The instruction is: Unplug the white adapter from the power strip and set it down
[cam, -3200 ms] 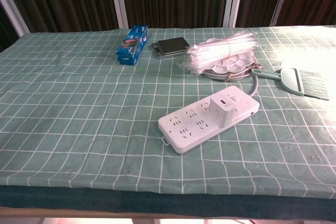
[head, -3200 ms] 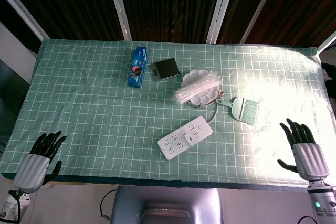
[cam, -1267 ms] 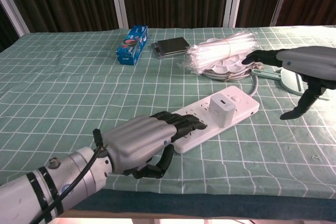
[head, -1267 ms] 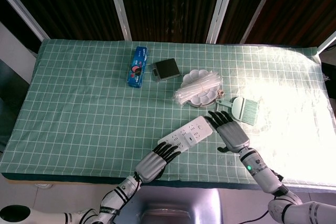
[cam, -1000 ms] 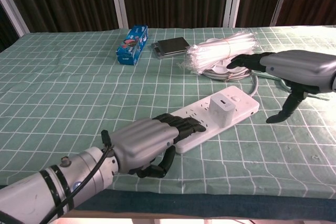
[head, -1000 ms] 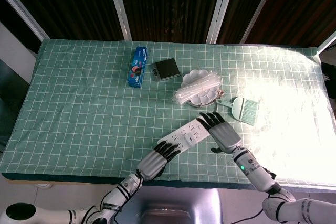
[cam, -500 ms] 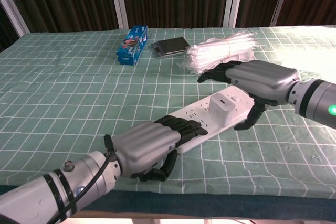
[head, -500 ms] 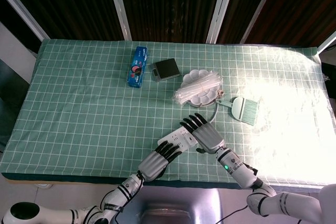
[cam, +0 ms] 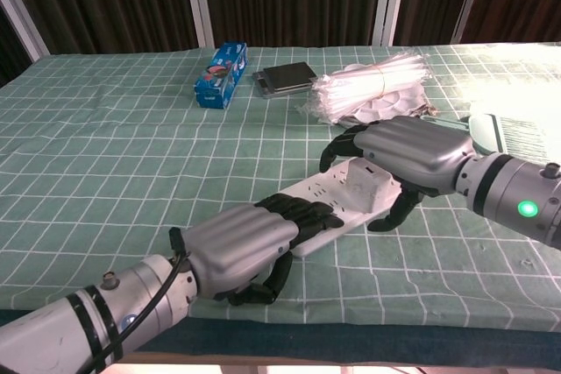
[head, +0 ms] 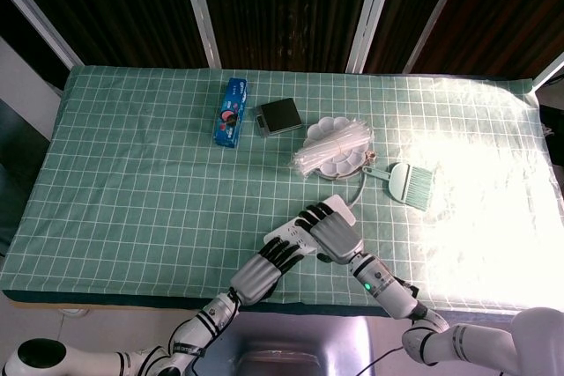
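On a counter (cam: 105,155) covered in green checked cloth, a long white plastic power strip (cam: 331,209) lies diagonally. The left hand (cam: 250,238) rests flat on its near end, dark fingers (cam: 302,212) extended. The right hand (cam: 399,153) curves over the small white cube adapter (cam: 366,183) plugged into the strip, fingers arched around it.

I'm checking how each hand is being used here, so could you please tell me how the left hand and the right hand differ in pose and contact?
The left hand lies flat, its fingers resting on the near end of the power strip; the right hand arches over the far end, curled around the white adapter. The left hand holds nothing, while whether the right hand actually grips the adapter cannot be told. Both have grey backs and dark fingers.
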You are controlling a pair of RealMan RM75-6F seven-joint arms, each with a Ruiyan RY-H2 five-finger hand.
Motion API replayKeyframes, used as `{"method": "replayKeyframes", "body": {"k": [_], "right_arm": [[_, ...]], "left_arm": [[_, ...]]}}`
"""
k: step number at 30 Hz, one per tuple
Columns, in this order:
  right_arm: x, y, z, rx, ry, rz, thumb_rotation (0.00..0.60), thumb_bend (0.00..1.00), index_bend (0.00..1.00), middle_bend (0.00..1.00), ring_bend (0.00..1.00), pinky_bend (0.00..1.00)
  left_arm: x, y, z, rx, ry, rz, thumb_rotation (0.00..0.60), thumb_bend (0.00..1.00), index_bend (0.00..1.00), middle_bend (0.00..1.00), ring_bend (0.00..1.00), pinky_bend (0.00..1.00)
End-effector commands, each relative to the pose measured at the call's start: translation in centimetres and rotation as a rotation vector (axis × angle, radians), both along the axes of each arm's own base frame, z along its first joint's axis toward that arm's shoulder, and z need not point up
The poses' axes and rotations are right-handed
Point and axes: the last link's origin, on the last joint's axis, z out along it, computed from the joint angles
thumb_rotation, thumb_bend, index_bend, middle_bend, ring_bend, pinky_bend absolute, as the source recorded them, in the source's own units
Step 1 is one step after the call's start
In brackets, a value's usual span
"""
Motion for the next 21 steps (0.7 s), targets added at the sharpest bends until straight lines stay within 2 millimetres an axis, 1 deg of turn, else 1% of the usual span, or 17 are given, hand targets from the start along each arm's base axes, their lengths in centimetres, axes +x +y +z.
{"method": "replayKeyframes", "body": {"k": [1, 5, 17, 21], "right_arm": [[-0.03, -0.02, -0.11, -0.009, 0.005, 0.007, 0.600, 0.29, 0.43, 0.35, 0.24, 0.33], [-0.16, -0.18, -0.04, -0.015, 0.012, 0.001, 0.600, 0.32, 0.45, 0.36, 0.25, 0.34], [-0.47, -0.39, -0.08, -0.018, 0.036, -0.003, 0.600, 0.34, 0.46, 0.37, 0.26, 0.34], [-0.54, -0.39, -0.06, -0.019, 0.040, -0.004, 0.600, 0.35, 0.47, 0.38, 0.27, 0.35]], "left_arm": [[-0.10, -0.02, -0.07, 0.000, 0.005, 0.001, 0.600, 0.90, 0.00, 0.00, 0.00, 0.05], [-0.20, -0.09, -0.25, 0.000, 0.014, -0.005, 0.600, 0.90, 0.00, 0.00, 0.00, 0.05], [-0.55, -0.57, -0.62, 0.010, 0.046, -0.032, 0.600, 0.90, 0.00, 0.00, 0.00, 0.05], [-0.57, -0.60, -0.67, 0.012, 0.050, -0.036, 0.600, 0.90, 0.00, 0.00, 0.00, 0.05]]}}
